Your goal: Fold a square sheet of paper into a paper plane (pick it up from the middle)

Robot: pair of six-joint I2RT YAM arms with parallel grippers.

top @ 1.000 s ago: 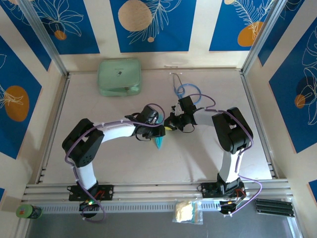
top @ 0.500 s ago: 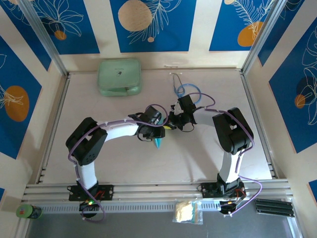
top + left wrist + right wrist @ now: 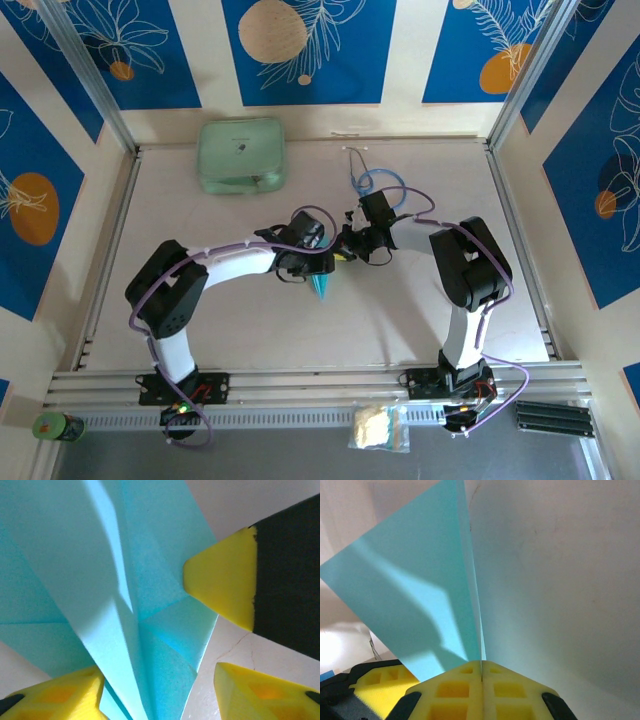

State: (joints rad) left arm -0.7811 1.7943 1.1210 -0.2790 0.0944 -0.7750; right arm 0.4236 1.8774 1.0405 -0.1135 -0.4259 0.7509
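Observation:
The light-blue sheet of paper, folded into a narrow creased paper plane [image 3: 321, 288], hangs point-down over the middle of the table. My right gripper [image 3: 481, 664] is shut on its right edge, and the sheet [image 3: 420, 595] rises from the pinched pads. Close on the left, my left gripper [image 3: 316, 266] is open around the layered flaps [image 3: 150, 605]. Its left finger [image 3: 55, 695] lies against the paper. Its right finger [image 3: 265, 690] stands apart from it over bare table. A right-gripper fingertip [image 3: 225, 587] touches the paper from the right.
A mint-green case [image 3: 241, 155] lies at the back left. A blue-tubed stethoscope [image 3: 378, 182] lies just behind the right wrist. A small packet [image 3: 378, 427] and a green can [image 3: 58, 427] sit below the front rail.
The left arm swayed slightly right and came back. The paper's tip stays in nearly the same spot. The right arm has not moved.

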